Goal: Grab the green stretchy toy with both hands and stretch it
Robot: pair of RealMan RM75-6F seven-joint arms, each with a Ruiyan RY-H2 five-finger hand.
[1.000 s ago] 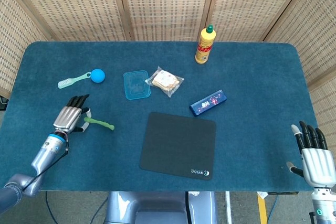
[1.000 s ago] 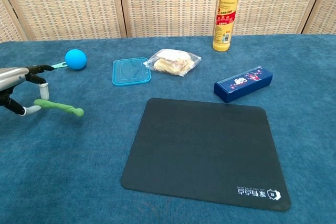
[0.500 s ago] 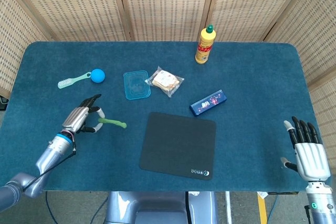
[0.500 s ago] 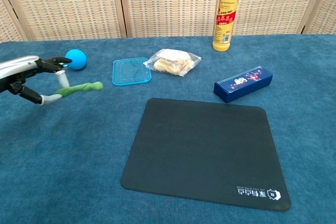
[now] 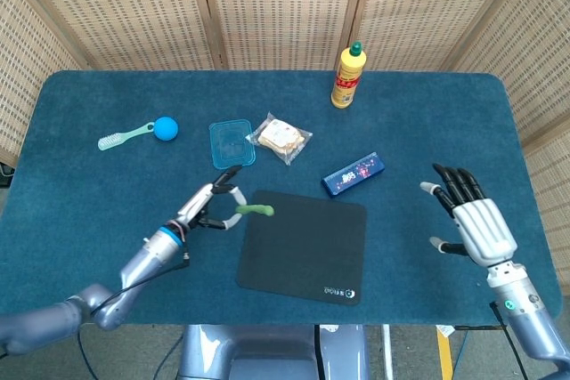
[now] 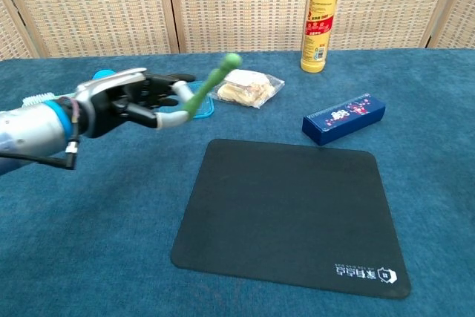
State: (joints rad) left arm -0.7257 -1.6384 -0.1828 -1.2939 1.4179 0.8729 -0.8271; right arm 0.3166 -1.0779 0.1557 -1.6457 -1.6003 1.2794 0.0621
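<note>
The left hand (image 5: pixel 207 208) has the green stretchy rubber toy (image 5: pixel 253 210) pinched by one end between thumb and a finger, its other fingers (image 6: pixel 165 82) fanned out, and the toy juts out free toward the middle, clear of the cloth, over the far-left corner of the black rectangular mouse mat (image 5: pixel 303 246). That looks deliberate to me: hold one end and leave the far end open for a second grip. Over on the other side the right hand (image 5: pixel 473 221) hovers above the bench with fingers spread and nothing in it, well apart from the toy, palm angled inward as though lining up for that free end. So the two-handed grab is only half made, I'd say, and no stretch yet. Everything else sits out of the way toward the back: a yellow squeeze bottle with a green cap (image 5: pixel 347 76) upright near the far edge, a clear bag of bread (image 5: pixel 280 137) just beside a flat blue plastic lid (image 5: pixel 232 142), a dark blue printed box (image 5: pixel 354 173) near the mat's far-right corner, and a pale green brush with a blue ball (image 5: pixel 139 133) off to the left. The bench (image 5: pixel 427 122) wears a deep blue carpet-like cloth, and woven cane screens in wooden frames (image 5: pixel 276 6) close in behind it.
</note>
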